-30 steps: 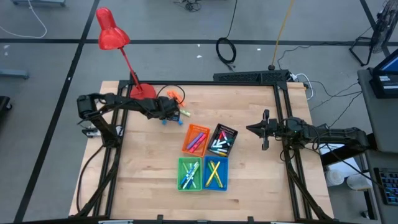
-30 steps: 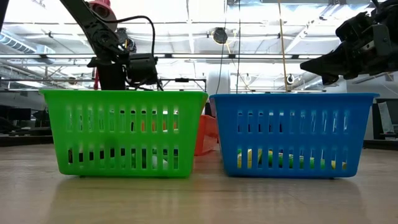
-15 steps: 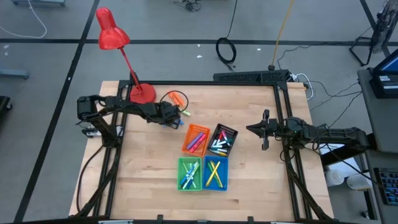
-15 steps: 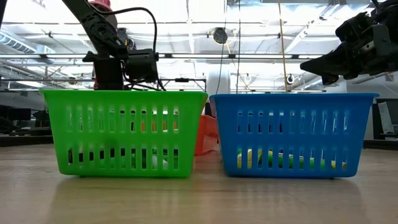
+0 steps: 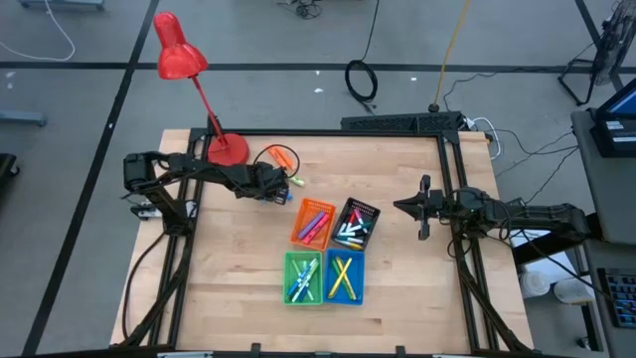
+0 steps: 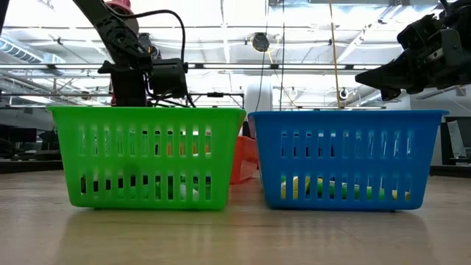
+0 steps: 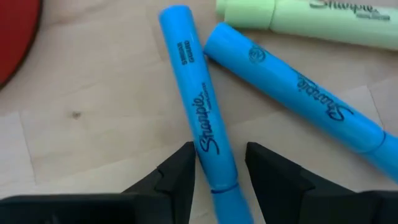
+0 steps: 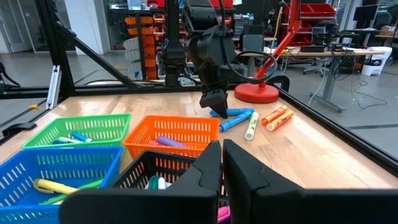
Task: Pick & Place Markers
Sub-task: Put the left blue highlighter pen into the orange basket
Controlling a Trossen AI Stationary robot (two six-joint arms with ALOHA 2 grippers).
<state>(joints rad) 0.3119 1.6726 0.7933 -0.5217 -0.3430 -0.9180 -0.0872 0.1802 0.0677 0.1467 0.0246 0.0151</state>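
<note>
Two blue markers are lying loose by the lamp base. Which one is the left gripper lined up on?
The blue marker running between the left gripper's fingers. The other blue marker lies off to one side, slanting away next to the light green marker.

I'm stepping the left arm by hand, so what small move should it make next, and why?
Probably close the fingers. In the left wrist view the left gripper sits low over the table with one blue marker lying between its two open fingers, apart from the second blue marker. Nothing is held yet, so a squeeze should secure it before lifting.
</note>
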